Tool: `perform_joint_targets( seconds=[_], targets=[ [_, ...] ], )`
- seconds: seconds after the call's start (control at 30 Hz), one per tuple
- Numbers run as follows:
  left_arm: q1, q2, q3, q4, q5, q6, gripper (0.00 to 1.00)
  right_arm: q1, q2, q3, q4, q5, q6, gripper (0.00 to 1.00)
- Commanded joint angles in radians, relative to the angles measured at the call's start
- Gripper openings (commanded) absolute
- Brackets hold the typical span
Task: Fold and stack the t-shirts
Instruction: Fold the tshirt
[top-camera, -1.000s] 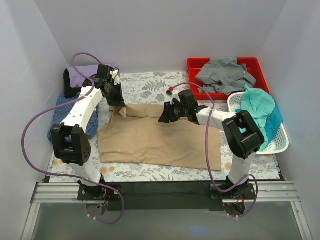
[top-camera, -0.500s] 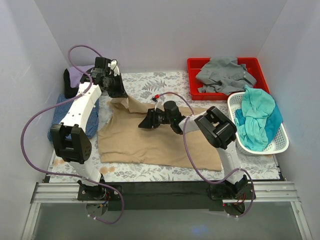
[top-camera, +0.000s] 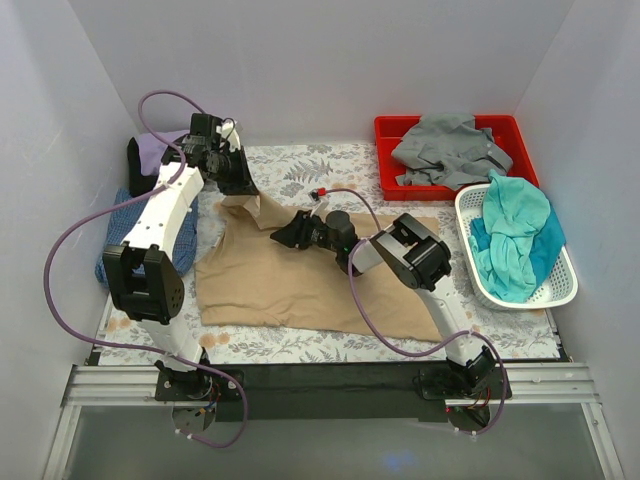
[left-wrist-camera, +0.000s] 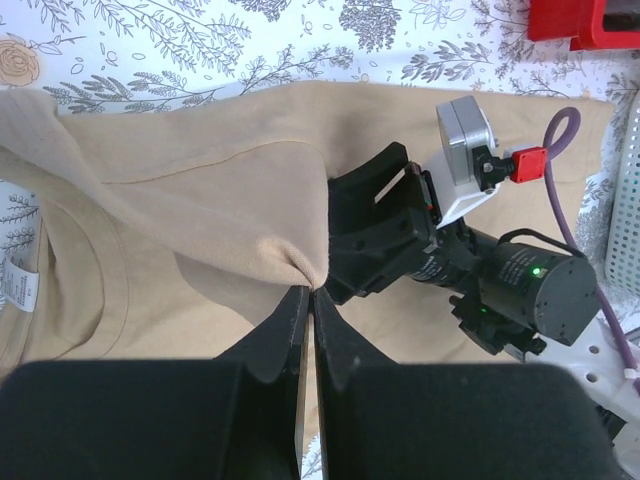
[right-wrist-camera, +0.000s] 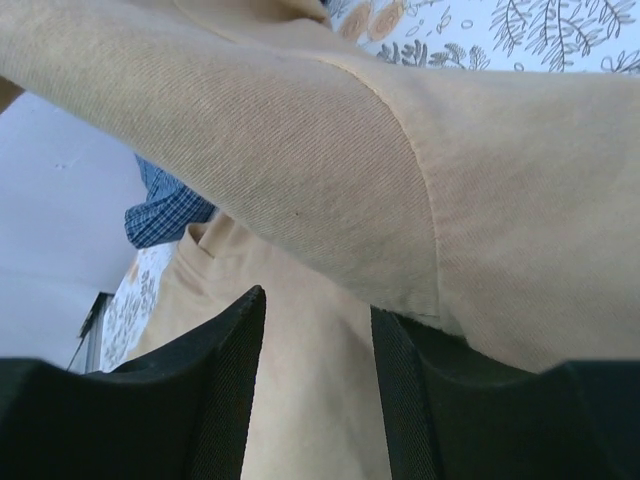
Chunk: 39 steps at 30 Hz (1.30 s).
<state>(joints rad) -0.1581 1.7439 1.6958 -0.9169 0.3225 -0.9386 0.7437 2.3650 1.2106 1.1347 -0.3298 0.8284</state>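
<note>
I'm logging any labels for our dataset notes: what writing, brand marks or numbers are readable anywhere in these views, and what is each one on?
Neck tag inside the collar of the tan t-shirt: lines of print, too small and blurred to read.
Nothing else is legible: no words or numbers show on the red tray or the white basket.

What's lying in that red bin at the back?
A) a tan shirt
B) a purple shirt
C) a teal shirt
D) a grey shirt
D: a crumpled grey shirt lies in the red bin, while the teal shirt sits in the white basket next to it.
</note>
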Motion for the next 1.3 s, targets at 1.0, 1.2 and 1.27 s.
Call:
perform_joint_targets(
  seconds=[1.0,1.2,1.27],
  targets=[
    [0.012,-0.029,-0.004,-0.014,0.047,0.014,0.00,0.022,0.105,0.151,0.281,0.258,-0.035,0.38],
    [0.012,-0.037,-0.013,-0.014,0.050,0.015,0.00,0.022,0.106,0.159,0.290,0.273,-0.049,0.14],
    [0.012,-0.038,-0.015,-0.013,0.046,0.017,0.00,0.022,0.090,0.155,0.281,0.261,-0.063,0.08]
  ],
)
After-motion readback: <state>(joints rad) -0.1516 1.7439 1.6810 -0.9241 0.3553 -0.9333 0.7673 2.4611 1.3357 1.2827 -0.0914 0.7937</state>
